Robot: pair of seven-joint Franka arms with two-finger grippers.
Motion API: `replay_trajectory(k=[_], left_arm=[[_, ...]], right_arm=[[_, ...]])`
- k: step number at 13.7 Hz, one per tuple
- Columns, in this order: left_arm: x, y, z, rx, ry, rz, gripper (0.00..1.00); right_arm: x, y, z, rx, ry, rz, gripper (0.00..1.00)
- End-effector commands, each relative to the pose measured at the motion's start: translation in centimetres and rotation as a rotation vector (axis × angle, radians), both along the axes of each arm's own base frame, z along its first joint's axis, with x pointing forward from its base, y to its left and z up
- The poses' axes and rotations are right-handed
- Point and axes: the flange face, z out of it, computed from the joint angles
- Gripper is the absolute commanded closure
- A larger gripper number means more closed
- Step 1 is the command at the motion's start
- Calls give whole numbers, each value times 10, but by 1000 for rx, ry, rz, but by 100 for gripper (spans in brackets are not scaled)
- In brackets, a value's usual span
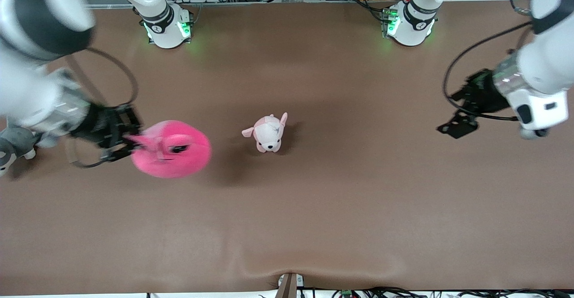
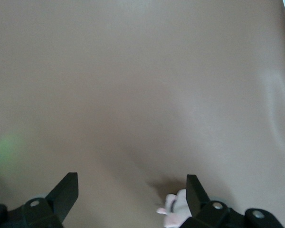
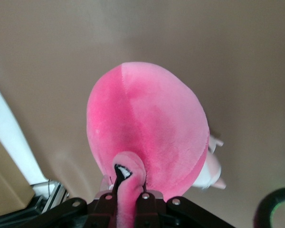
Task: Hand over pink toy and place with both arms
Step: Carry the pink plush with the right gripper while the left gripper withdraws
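Our right claw [image 1: 128, 143] pinches the soft, bright pink toy [image 1: 172, 149] by a flap, while our left claw [image 1: 457, 123] hangs spread and empty.

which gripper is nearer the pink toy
Right. The right gripper is shut on the pink toy; the left gripper hangs open, apart from it, over the left arm's end.

No text or label can be read.

A robotics lab is showing here: two white arms [image 1: 163, 20] standing bolted along a brown table's [image 1: 314, 226] edge, cables [image 1: 381, 292] trailing.
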Motion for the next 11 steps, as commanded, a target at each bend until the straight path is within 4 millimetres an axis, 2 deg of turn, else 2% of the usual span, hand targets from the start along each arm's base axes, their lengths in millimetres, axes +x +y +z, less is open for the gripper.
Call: replay_trajectory(k=[1, 2, 4, 6, 7, 9, 11], left_arm=[[-4, 28, 2, 30, -4, -198, 0], [-3, 34, 1, 42, -13, -274, 0], [-4, 63, 8, 90, -29, -344, 0], [-4, 82, 9, 84, -40, -491, 0], [-4, 85, 10, 91, -45, -573, 0], [-6, 89, 16, 124, -48, -646, 0], [-9, 89, 24, 147, -58, -736, 0]], right_arm=[[0, -98, -49, 107, 28, 98, 100], [-2, -125, -75, 122, 40, 127, 100], [-16, -180, -118, 162, 46, 157, 100], [-31, -217, -159, 190, 12, 238, 100], [-42, -224, -184, 212, 29, 235, 100], [-47, -222, -204, 209, 30, 231, 100], [-53, -241, -218, 217, 4, 280, 100]])
